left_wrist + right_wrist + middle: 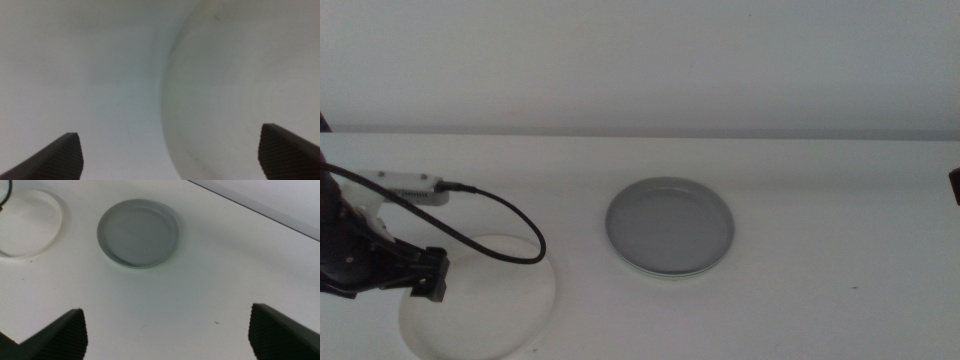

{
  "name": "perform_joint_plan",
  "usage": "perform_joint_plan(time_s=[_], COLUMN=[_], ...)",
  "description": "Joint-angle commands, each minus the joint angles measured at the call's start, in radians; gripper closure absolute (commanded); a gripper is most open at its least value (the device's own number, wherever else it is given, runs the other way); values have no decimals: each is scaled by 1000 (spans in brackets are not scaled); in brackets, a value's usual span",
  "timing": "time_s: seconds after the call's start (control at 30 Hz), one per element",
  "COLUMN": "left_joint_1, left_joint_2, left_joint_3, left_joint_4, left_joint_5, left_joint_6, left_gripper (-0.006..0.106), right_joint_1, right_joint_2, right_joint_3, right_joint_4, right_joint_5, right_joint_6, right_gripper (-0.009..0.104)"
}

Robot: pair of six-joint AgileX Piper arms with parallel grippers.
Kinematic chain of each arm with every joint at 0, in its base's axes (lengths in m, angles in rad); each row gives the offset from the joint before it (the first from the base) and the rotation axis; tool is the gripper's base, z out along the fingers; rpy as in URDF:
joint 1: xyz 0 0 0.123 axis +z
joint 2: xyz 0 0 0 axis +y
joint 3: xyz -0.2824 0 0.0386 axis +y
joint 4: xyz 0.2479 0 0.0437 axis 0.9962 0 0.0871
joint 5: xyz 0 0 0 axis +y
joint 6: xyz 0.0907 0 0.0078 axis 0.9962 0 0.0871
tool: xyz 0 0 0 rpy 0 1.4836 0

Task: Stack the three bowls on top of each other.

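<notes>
Grey on top, the grey bowl [670, 226] sits near the middle of the white table [820, 200], and in the middle view we see only a thin pale green edge [665, 273] under its near rim; that is all that shows of the mint green bowl. We cannot make out that edge in the right wrist view. The white bowl [480, 300] lies to the left and apart from the stack, its near side cut off by the picture's bottom edge and partly covered by the left gripper [430, 275] and its black cable [510, 215]. We read no writing anywhere. The left wrist view shows the fingers spread wide over the white bowl's rim [170, 100], holding nothing. The right gripper [167, 330] waits back from the bowls, its fingers also wide apart and empty.
</notes>
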Motion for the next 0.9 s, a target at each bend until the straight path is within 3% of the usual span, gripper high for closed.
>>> perform_joint_plan(time_s=[0.0,0.17,0.3,0.4,0.63,0.77,0.87], left_joint_1=[2,2,2,2,2,2,-3], left_joint_2=[31,97,142,171,200,155,79], left_joint_3=[-7,-7,-7,-7,-7,-52,-116], left_joint_4=[6,-10,-16,-19,-75,-17,-44], left_joint_5=[-21,-21,-2,3,23,157,268], left_joint_6=[-4,-1,1,1,-3,-77,-88], left_gripper=[7,11,25,43,102,102,102], right_joint_1=[1,1,1,1,1,1,1], right_joint_2=[0,0,0,0,0,0,0], right_joint_3=[-5,-5,-5,-5,-5,-5,-5], right_joint_4=[-4,-4,-4,-4,-4,-4,-4], right_joint_5=[98,98,98,98,98,98,98], right_joint_6=[-1,-1,-1,-1,-1,-1,-1], right_gripper=[9,9,9,9,9,9,9])
